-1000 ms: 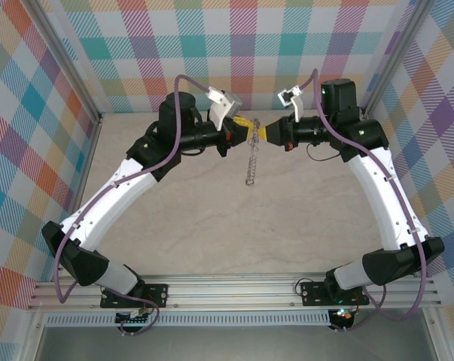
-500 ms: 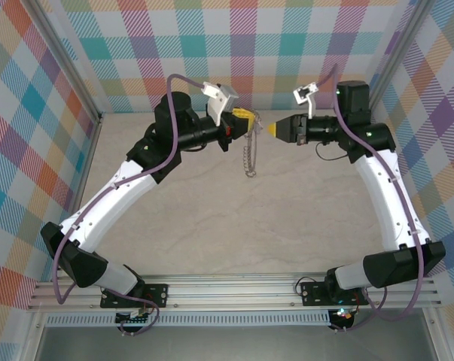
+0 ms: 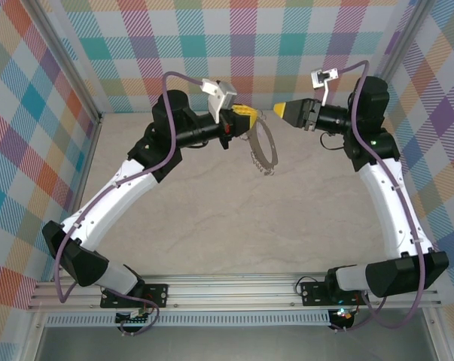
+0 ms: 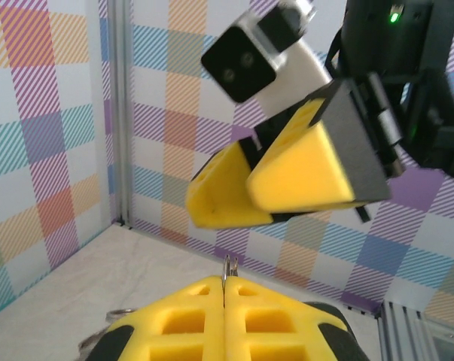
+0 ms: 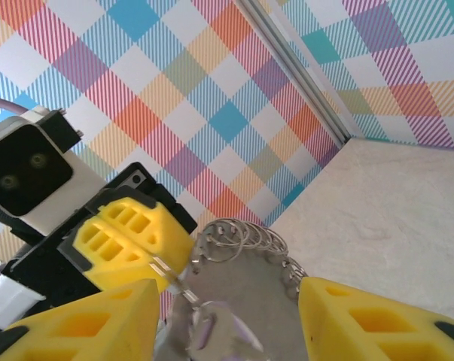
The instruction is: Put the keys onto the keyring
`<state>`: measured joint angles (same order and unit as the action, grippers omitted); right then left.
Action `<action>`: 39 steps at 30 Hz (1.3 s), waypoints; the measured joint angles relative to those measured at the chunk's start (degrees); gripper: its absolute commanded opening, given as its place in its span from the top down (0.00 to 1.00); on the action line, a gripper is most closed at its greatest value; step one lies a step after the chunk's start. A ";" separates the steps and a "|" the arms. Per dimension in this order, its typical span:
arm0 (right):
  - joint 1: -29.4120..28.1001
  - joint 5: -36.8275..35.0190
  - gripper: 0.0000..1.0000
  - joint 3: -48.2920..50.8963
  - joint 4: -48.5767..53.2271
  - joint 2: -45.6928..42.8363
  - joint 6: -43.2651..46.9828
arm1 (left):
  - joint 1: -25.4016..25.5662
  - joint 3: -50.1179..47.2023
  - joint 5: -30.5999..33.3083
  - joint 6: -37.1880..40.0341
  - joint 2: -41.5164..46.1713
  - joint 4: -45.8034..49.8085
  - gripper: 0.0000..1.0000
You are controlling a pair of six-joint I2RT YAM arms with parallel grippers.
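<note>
Showing the keyring [image 3: 266,168] held in the air by your left gripper [image 3: 249,119], clenched on its rim; the right gripper [image 3: 276,111] hovers just beside, fingers parted and grasping nothing. A lilac blur low on the loop — likely the key [image 5: 208,331] — suggests threading is near complete; whether it truly sits on the chain you cannot tell.

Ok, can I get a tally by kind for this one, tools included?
tools: 2, the left tool and the right tool
keyring: 1, a grey chain loop pinched by the left tool
key: 1, blurred, with a lilac head
total: 4
</note>
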<state>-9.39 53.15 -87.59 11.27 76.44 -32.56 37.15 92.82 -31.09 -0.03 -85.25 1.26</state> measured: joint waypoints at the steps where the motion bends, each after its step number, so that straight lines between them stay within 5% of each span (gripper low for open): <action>1: 0.00 -0.09 0.48 1.09 -1.84 0.00 -1.33 | -0.28 0.00 -0.46 -0.72 -0.26 -0.83 1.00; 15: -0.37 -1.68 0.49 6.19 -19.23 -0.02 -13.62 | -2.80 -0.15 -5.18 -13.64 -6.10 -12.24 1.00; 39: -3.04 -0.79 0.68 6.16 -22.73 2.34 -15.91 | -2.80 -0.13 -6.60 -18.43 -8.20 -15.02 1.00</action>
<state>-12.43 52.36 -81.43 -11.46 78.78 -48.47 34.35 92.68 -37.69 -18.46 -93.45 -13.76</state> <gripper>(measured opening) 0.335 0.049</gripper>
